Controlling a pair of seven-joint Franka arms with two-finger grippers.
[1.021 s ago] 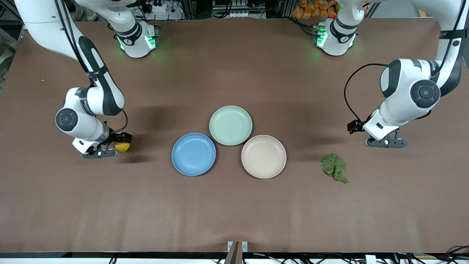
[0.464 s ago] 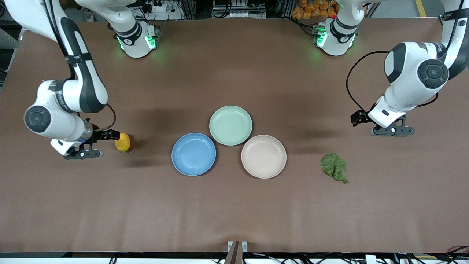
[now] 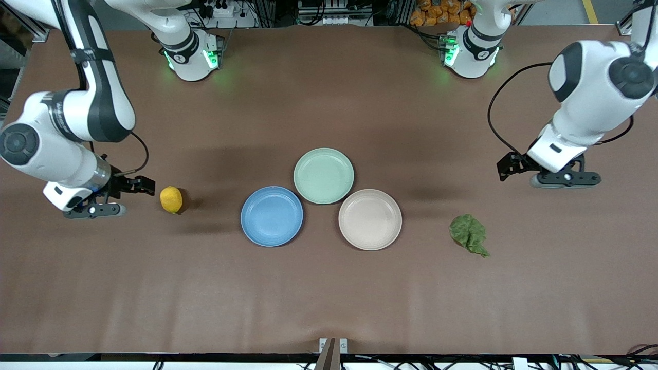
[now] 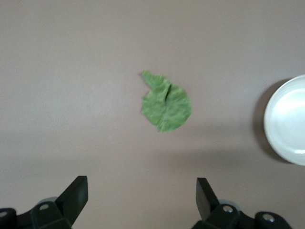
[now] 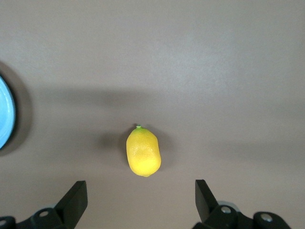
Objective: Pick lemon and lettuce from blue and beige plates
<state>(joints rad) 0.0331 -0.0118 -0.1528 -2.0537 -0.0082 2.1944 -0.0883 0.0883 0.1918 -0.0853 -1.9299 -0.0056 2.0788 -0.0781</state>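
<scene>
The yellow lemon (image 3: 171, 199) lies on the bare table toward the right arm's end, off the empty blue plate (image 3: 271, 216). My right gripper (image 3: 93, 210) hangs open beside the lemon and apart from it. In the right wrist view the lemon (image 5: 143, 151) sits ahead of the open right gripper (image 5: 141, 196). The wrinkled green lettuce (image 3: 468, 234) lies on the table toward the left arm's end, beside the empty beige plate (image 3: 370, 219). My left gripper (image 3: 565, 179) is open and holds nothing. The left wrist view shows the lettuce (image 4: 165, 102) well ahead of the left gripper (image 4: 141, 196).
An empty mint-green plate (image 3: 324, 176) touches the blue and beige plates, farther from the front camera than both. The blue plate's rim (image 5: 5, 119) and the beige plate's rim (image 4: 288, 121) show at the wrist views' edges. Brown table surface surrounds everything.
My right gripper has drawn away from the lemon toward its end of the table, leaving the lemon in place. The left gripper has moved away from the lettuce. Both stayed open.
</scene>
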